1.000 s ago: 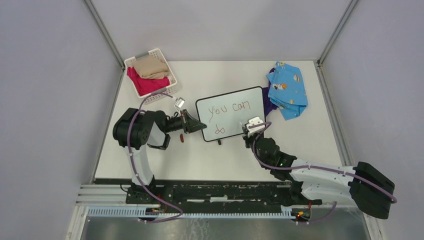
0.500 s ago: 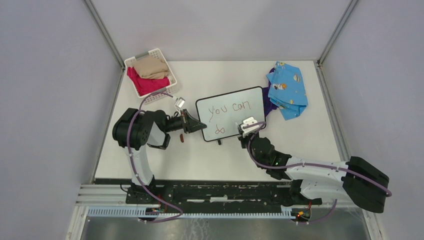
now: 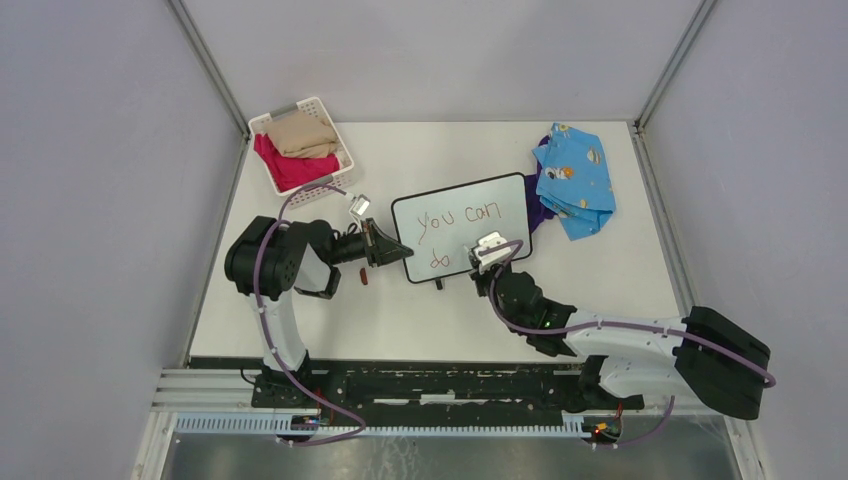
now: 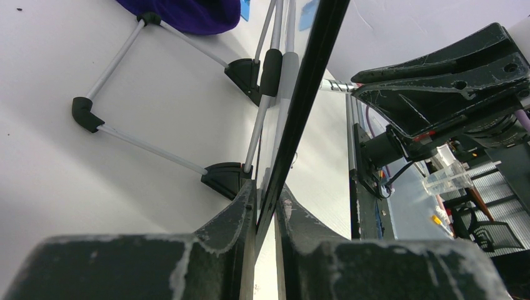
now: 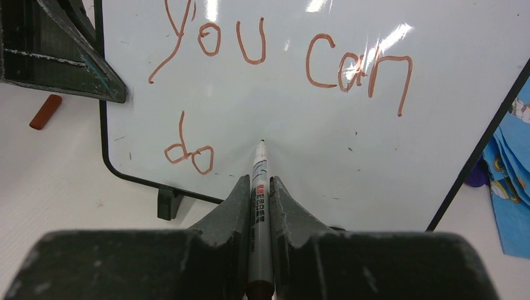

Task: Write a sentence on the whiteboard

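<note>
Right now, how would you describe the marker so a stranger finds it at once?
On the table, find the whiteboard. At its near edge, the right gripper holds the marker, tip by the written "do". Alone there, it is a thin pale pen.

Glossy whiteboard [image 5: 325, 112] reflects glare; scuffed matt black tool [image 5: 256, 194]; patterned cloth [image 3: 573, 180].
</note>
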